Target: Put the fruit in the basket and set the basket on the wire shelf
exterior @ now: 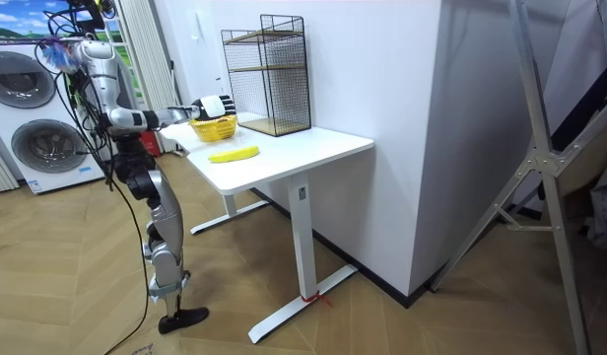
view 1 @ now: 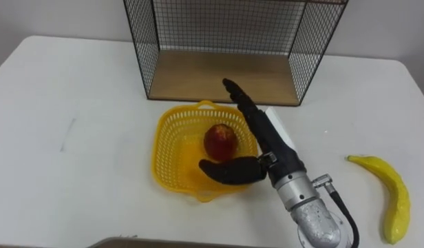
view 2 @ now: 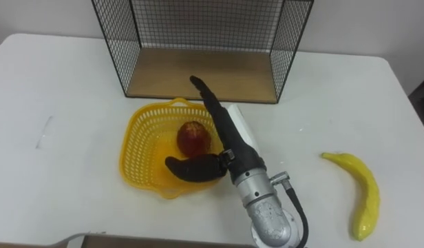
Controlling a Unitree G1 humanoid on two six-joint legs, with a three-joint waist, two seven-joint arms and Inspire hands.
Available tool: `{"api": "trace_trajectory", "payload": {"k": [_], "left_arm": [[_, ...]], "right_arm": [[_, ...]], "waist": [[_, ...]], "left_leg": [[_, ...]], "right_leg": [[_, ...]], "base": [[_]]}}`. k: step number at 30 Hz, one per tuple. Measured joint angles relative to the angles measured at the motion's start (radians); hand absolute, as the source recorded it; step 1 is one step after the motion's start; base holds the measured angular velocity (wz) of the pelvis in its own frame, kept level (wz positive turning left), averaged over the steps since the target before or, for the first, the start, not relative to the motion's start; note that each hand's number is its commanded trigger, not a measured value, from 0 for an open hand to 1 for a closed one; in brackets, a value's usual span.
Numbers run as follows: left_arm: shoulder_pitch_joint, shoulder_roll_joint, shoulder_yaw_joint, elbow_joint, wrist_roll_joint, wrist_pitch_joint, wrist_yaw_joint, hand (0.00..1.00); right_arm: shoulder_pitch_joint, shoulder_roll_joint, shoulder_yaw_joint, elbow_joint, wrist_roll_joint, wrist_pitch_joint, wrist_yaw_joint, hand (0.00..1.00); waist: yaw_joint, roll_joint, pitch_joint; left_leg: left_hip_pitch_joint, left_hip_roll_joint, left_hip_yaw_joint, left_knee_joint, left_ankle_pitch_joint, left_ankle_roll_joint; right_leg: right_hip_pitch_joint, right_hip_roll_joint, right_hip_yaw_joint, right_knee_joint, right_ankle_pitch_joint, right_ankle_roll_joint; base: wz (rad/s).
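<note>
A yellow plastic basket stands on the white table just before the wire shelf. A red apple lies inside it at the right. My right hand hovers open over the basket's right rim, fingers straight toward the shelf and thumb stretched across below the apple. A yellow banana lies on the table at the far right, apart from the hand. In the room view the basket and banana sit by the hand.
The wire shelf has a wooden floor and an open front facing me. The white table has free room to the left of the basket. In the room view the robot stands at the table's end, with washing machines behind it.
</note>
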Motion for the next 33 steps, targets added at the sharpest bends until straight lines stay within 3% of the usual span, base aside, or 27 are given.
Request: {"api": "trace_trajectory", "payload": {"k": [8,14,21,25,33], "left_arm": [[-0.005,0.003,0.0,-0.001,0.0,0.0,-0.005,0.0],[0.003,0.005,0.001,0.004,0.002,0.0,-0.004,0.0],[0.016,0.002,0.023,0.007,0.0,-0.002,0.005,0.0],[0.027,0.002,0.03,0.007,0.001,-0.01,0.001,0.0],[0.061,0.002,0.081,0.005,0.0,-0.022,-0.011,0.0]], "right_arm": [[0.0,-0.001,-0.024,0.0,0.011,0.0,0.002,0.0],[0.0,0.004,-0.032,0.003,0.242,0.001,0.03,0.0],[-0.002,0.004,-0.142,0.004,0.354,0.001,0.005,0.0],[-0.006,0.005,-0.192,-0.002,0.363,0.0,-0.028,0.0],[-0.044,0.0,-0.361,-0.026,0.352,-0.027,-0.169,0.0]], "waist": [[0.0,0.0,0.0001],[-0.002,-0.001,0.0001],[-0.014,0.0,0.0029],[-0.026,-0.003,0.0008],[-0.06,-0.009,-0.0013]], "left_leg": [[0.0,0.0,0.0,-0.001,0.0,-0.001],[0.003,-0.001,0.001,0.002,0.001,-0.001],[0.0,0.0,0.0,0.003,0.001,-0.001],[0.0,-0.001,0.0,0.004,0.001,-0.001],[0.007,-0.001,0.004,0.007,0.001,-0.001]], "right_leg": [[0.0,0.0,0.002,0.0,0.0,0.0],[0.003,0.0,0.0,-0.001,0.0,0.0],[0.002,0.0,0.002,-0.001,0.0,0.0],[0.002,0.0,0.003,0.0,0.0,0.0],[0.004,0.0,0.003,0.0,0.0,0.0]], "base": [[0.0],[0.0],[0.0],[0.0],[-0.01]]}}
